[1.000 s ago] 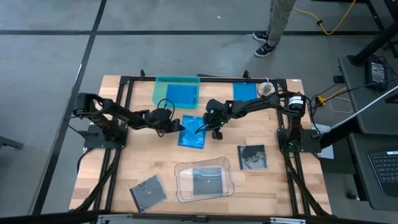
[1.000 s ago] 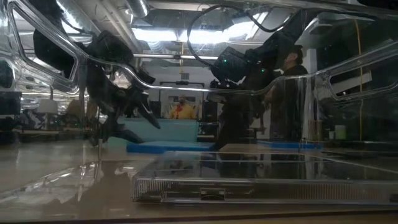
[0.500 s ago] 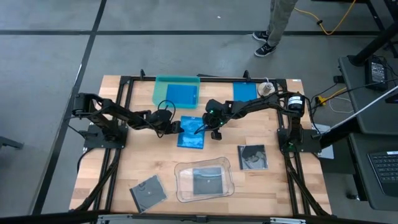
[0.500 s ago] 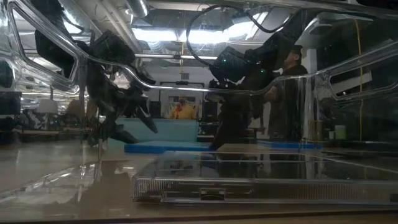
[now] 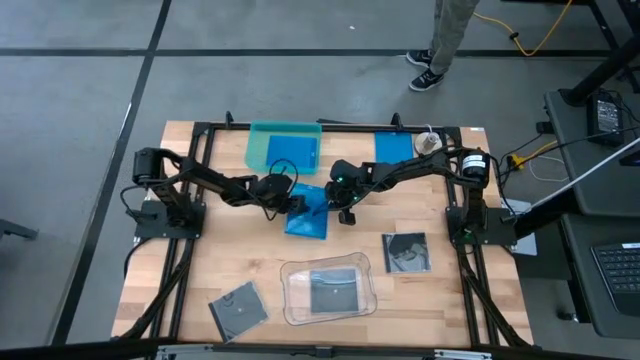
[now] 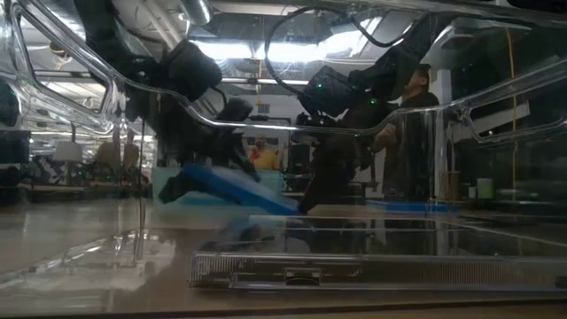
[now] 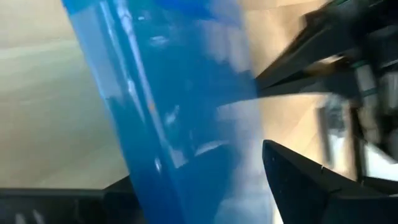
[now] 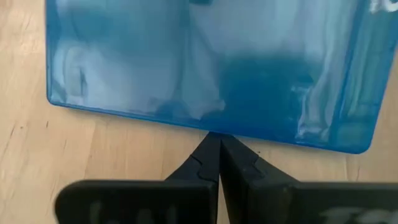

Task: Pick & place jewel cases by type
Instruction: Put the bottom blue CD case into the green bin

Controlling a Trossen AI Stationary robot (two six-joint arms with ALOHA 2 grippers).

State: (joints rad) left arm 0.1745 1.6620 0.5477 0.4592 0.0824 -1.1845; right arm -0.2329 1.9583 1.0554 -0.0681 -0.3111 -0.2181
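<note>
left hand point(image 5: 293, 200) closing on blue jewel case point(image 5: 310, 212), one edge tilted up; right hand point(image 8: 219, 155) closed, bracing it; next: lift to teal tray point(image 5: 258, 140)

Even overhead light, glare on the clear tray point(image 6: 372, 257), left wrist view seemingly motion-blurred.

Left hand point(image 5: 290, 200) advanced; blue case point(image 5: 310, 212) left edge now lifted.
</note>
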